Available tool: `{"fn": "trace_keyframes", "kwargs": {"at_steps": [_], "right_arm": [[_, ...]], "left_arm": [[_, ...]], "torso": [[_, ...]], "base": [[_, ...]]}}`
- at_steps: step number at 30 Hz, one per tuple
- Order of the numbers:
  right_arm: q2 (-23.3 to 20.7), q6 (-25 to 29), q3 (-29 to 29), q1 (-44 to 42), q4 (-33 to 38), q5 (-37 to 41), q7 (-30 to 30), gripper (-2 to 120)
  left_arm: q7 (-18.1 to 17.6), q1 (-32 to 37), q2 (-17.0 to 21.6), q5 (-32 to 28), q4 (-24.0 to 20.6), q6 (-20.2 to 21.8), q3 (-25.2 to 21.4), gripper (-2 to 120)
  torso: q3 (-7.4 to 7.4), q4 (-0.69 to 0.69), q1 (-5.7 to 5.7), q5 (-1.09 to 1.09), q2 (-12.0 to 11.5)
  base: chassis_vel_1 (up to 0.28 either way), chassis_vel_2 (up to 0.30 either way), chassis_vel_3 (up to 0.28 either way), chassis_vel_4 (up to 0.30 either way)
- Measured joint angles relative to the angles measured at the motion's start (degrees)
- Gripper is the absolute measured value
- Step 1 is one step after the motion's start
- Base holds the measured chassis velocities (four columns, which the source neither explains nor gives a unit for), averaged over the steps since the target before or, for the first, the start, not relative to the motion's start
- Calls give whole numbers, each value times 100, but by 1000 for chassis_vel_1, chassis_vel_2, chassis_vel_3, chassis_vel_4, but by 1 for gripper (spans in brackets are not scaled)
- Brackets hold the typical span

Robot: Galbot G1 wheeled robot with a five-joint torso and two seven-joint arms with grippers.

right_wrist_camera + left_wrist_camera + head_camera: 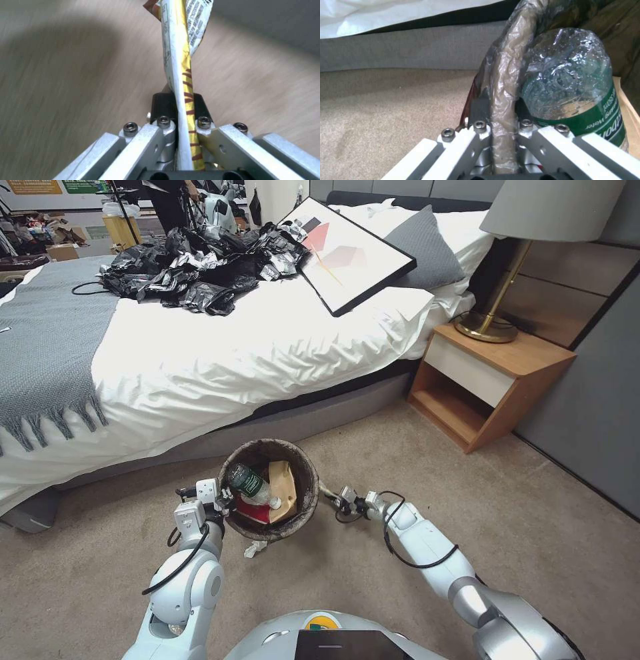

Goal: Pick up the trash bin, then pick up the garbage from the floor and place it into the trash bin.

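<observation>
- Beige carpet [373,580] covers the floor in front of a bed [220,360] with white bedding, a grey fringed throw [47,347] on its left part, and a grey base along the near side.
- On the far part of the bed lie a heap of glossy black plastic bags [200,267], a framed picture [350,253] and a grey pillow [427,250].
- To the right of the bed stands a wooden nightstand [493,380] with a brass-footed lamp [497,323] on it.
- The trash bin [303,513], with its dark liner folded over the rim, is near the robot, just in front of the bed base.
- Inside the bin lie a green-labelled plastic bottle [252,485], a tan paper bag [285,483] and a red packet [252,511].
- The left gripper [500,110] is clamped on the bin's rim at its left side, one finger outside and one inside beside the bottle [573,100]; the lined rim [506,75] runs between the pads.
- The right gripper [180,102] is just right of the bin, pinching a yellow wrapper [181,50] with white printing and brown stripes; the wrapper stands up from the closed fingers, above the carpet.
- A small white scrap [255,549] lies on the carpet at the near side of the bin.
</observation>
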Motion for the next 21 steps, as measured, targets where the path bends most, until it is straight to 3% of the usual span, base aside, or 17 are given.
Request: {"fn": "trace_keyframes", "kwargs": {"at_steps": [1, 4, 6, 8, 9, 11, 12, 19, 21], "right_arm": [[0, 0, 0, 0, 0, 0, 0, 0], [-190, -3, 257, -333, 1288, 741, 489, 0], [-225, -11, 309, -388, 1617, 878, 563, 0], [-405, -125, 477, -571, 3360, 1583, 869, 0], [-405, -125, 477, -571, 3360, 1583, 869, 0], [-509, -246, 488, -616, 4438, 2027, 999, 0], [-509, -246, 488, -616, 4438, 2027, 999, 0], [-621, -644, -8, -740, 6467, 2893, 1238, 0], [-660, -687, -115, -768, 6579, 2957, 1273, 0]], "left_arm": [[0, 0, 0, 0, 0, 0, 0, 0], [0, 0, 0, 0, 0, 0, 0, 0], [0, 0, 0, 0, 0, 0, 0, 0], [0, 0, 0, 0, 0, 0, 0, 0], [0, 0, 0, 0, 0, 0, 0, 0], [0, 0, 0, 0, 0, 0, -1, 0], [0, 0, 0, 0, 0, 0, -1, 0], [0, 0, 0, 0, 0, 0, 0, 0], [0, 0, 0, 0, 0, 0, -1, 0]], "torso": [[0, 0, 0, 0, 0], [0, -1, 0, 0, 0], [0, -1, 0, 0, 0], [0, 1, 0, -2, 0], [0, 1, 0, -2, 0], [0, -1, 0, -1, 0], [0, -1, 0, -1, 0], [-1, 0, 0, -2, 1], [-1, 0, 0, 0, 1]], "base": [[0, 0, 0, 0], [0, 0, 0, 0], [0, 0, 0, 0], [0, 0, 0, 0], [0, 0, 0, 0], [0, 0, 0, 0], [0, 0, 0, 0], [0, 0, 0, 0], [0, 0, 0, 0]]}}
